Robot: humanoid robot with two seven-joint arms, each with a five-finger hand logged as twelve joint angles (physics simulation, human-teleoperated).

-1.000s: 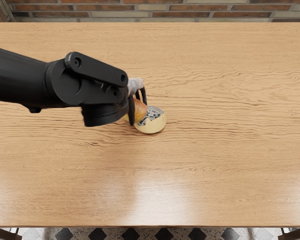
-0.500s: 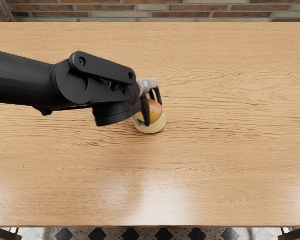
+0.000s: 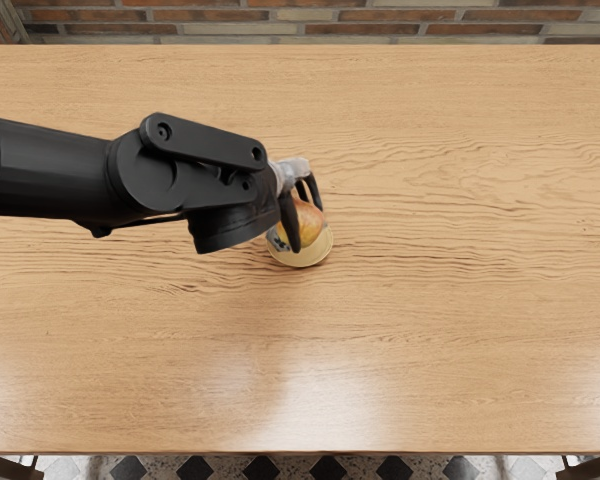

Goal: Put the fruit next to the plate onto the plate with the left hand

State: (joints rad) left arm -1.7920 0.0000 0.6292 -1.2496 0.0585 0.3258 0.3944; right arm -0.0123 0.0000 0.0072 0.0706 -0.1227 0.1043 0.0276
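My left arm reaches in from the left edge, and its hand (image 3: 298, 208) hangs over a small cream plate (image 3: 308, 256) near the middle of the table. The fingers (image 3: 291, 222) curl around an orange-yellow fruit (image 3: 308, 219), which sits directly over the plate's centre. I cannot tell whether the fruit touches the plate. The fingers and fruit hide the plate's far part and most of its pattern. The right arm is out of view.
The wooden table (image 3: 430, 300) stretches wide on every side of the plate. A brick wall (image 3: 300, 20) runs along the far edge, and a tiled floor shows below the near edge.
The left hand carried the fruit rightward, from the plate's left rim to over its centre. Over the last half second it barely moved.
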